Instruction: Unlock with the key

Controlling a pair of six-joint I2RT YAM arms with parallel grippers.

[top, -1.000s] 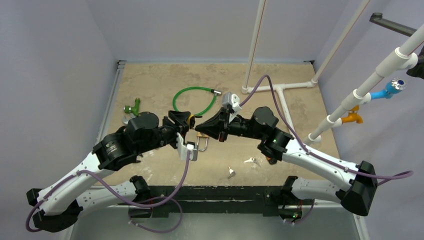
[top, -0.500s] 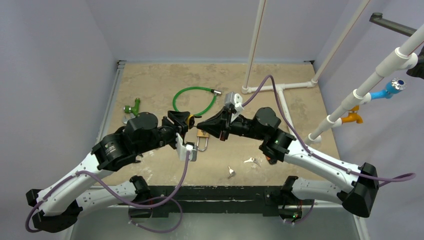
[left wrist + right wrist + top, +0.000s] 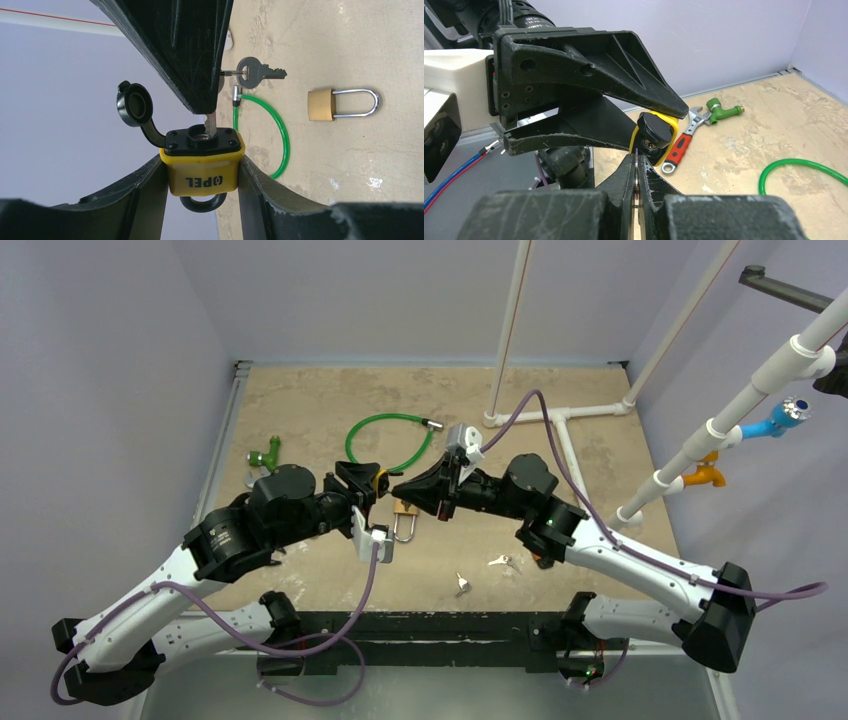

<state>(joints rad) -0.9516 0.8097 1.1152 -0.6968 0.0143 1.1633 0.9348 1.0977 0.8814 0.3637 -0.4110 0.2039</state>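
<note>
A yellow padlock (image 3: 202, 172) with a black top and an open dust cap (image 3: 134, 105) sits between the fingers of my left gripper (image 3: 202, 162), which is shut on its body above the table. My right gripper (image 3: 636, 161) is shut on a silver key (image 3: 210, 121). The key's blade tip sits just beside the padlock's keyhole (image 3: 201, 136), and a second key (image 3: 257, 73) hangs from its ring. In the top view the left gripper (image 3: 372, 481) and the right gripper (image 3: 398, 488) meet tip to tip at the padlock (image 3: 381, 480).
A brass padlock (image 3: 405, 512) lies on the table under the grippers. A green cable loop (image 3: 385, 440) lies behind, a red-handled wrench (image 3: 679, 145) and a green fitting (image 3: 265, 455) to the left. Loose keys (image 3: 505, 562) lie near the front. A white pipe frame (image 3: 560, 415) stands back right.
My right gripper has edged a little left toward the padlock with the key. The left gripper has held still.
</note>
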